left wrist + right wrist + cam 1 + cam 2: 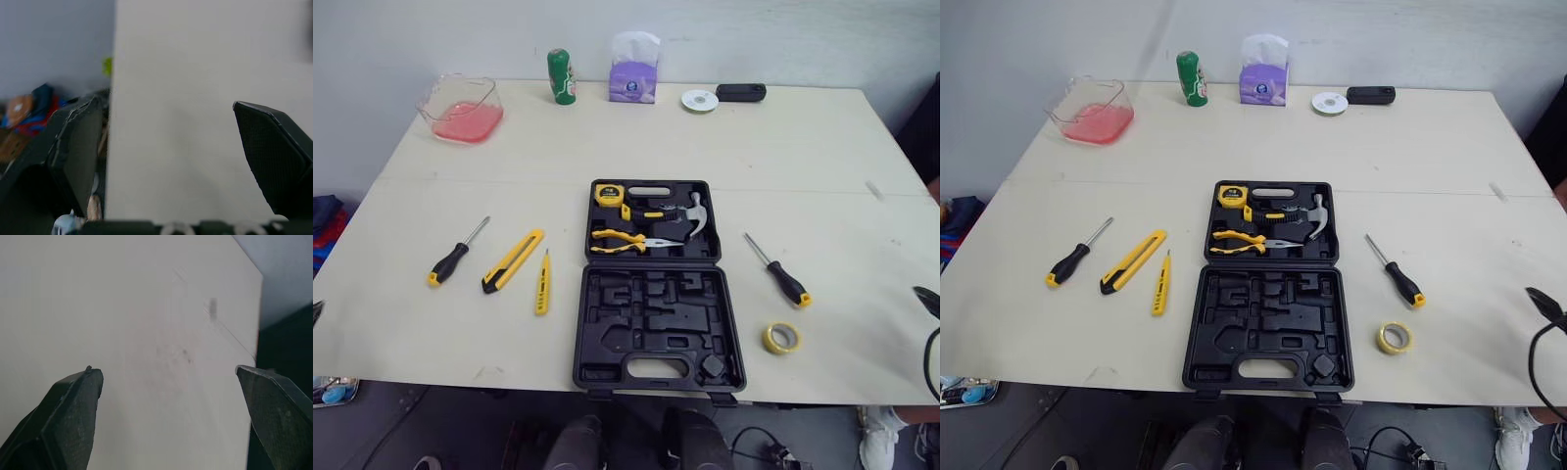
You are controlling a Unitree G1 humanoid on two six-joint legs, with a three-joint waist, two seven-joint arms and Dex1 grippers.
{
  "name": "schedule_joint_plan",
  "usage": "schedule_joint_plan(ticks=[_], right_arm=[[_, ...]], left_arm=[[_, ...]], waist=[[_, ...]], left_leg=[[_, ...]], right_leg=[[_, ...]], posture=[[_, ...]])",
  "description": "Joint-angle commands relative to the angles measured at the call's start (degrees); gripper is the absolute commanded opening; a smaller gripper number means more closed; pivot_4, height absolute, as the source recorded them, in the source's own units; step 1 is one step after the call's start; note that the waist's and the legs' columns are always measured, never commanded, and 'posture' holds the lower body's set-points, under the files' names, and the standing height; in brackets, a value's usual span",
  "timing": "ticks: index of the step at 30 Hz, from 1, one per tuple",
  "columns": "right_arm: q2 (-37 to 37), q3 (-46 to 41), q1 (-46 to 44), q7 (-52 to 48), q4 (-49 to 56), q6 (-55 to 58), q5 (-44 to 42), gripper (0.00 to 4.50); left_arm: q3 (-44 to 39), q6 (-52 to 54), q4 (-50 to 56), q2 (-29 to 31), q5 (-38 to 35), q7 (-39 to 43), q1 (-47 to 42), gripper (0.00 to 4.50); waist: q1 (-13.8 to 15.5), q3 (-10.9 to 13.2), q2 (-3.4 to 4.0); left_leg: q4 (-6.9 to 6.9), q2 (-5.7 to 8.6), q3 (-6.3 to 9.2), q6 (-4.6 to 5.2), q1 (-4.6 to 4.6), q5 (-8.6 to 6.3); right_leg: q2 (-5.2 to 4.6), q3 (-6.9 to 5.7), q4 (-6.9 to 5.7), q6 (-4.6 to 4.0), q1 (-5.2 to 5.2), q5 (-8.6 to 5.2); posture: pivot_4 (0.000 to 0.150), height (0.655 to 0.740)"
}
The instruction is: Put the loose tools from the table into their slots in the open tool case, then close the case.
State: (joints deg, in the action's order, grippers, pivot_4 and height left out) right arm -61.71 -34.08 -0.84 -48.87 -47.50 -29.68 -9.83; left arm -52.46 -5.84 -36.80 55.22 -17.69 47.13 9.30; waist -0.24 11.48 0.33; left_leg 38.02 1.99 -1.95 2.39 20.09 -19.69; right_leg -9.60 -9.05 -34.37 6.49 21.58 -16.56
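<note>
Since the left gripper (164, 103) and right gripper (167, 369) both hover spread and empty over bare table (803, 147), start simple — the screwdriver (783, 277) just right of the open tool case (651, 318); pinch its handle crosswise.

the desk (803, 147) is lit brightly and diffusely in the head views, which are rendered sharp. only thin, soft shadows are cast beside the tool case (656, 333), whose black recesses are poorly separated. in the wrist views the desk is washed pale, and the left hand (166, 127) and right hand (168, 377) are fairly sharp at close range.
</note>
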Motion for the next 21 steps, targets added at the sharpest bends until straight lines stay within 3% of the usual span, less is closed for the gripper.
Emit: schedule_joint_plan(ticks=[1, 5, 12, 21], right_arm=[[-2.2, -2.33, 0.73, 3.59, -3.72, -2.09, -0.47, 4.5], [-2.19, -1.43, 0.77, 4.92, -4.6, -2.95, -0.71, 4.5], [0.17, 2.69, -4.59, 4.34, -1.82, -1.19, -1.35, 4.5], [6.15, 6.46, -6.75, -4.02, 17.32, 12.8, -10.26, 4.5]], left_arm=[[-3.38, -3.26, -4.59, 1.87, -1.52, -3.19, 0.03, 4.48], [-4.28, -5.4, -9.29, 2.91, -2.36, -4.99, -0.17, 4.48], [-1.21, -7.02, -7.71, 1.71, -3.84, -1.87, -1.66, 4.48], [1.19, -2.11, 4.78, 0.0, -7.23, 1.31, -0.28, 4.48]], waist=[[-0.03, -0.01, -0.02], [-0.04, -0.02, -0.04], [-0.37, -0.02, -0.03], [-0.69, -0.02, -0.03]], left_leg=[[0.01, -0.01, -0.02, -0.03, -0.01, -0.05], [0.03, -0.11, -0.08, -0.06, -0.05, -0.09], [0.03, -0.19, -0.17, -0.05, -0.12, -0.12], [0.08, -0.23, -0.17, 0.01, -0.02, -0.12]], right_leg=[[-0.01, 0.02, 0.02, 0.0, 0.0, 0.0], [0.01, 0.03, 0.18, -0.04, 0.0, 0.01], [0.04, 0.07, 0.15, -0.1, 0.0, 0.03], [0.08, 0.03, 0.04, -0.1, 0.0, 0.04]], posture=[[0.15, 0.74], [0.15, 0.74], [0.15, 0.74], [0.15, 0.74]])
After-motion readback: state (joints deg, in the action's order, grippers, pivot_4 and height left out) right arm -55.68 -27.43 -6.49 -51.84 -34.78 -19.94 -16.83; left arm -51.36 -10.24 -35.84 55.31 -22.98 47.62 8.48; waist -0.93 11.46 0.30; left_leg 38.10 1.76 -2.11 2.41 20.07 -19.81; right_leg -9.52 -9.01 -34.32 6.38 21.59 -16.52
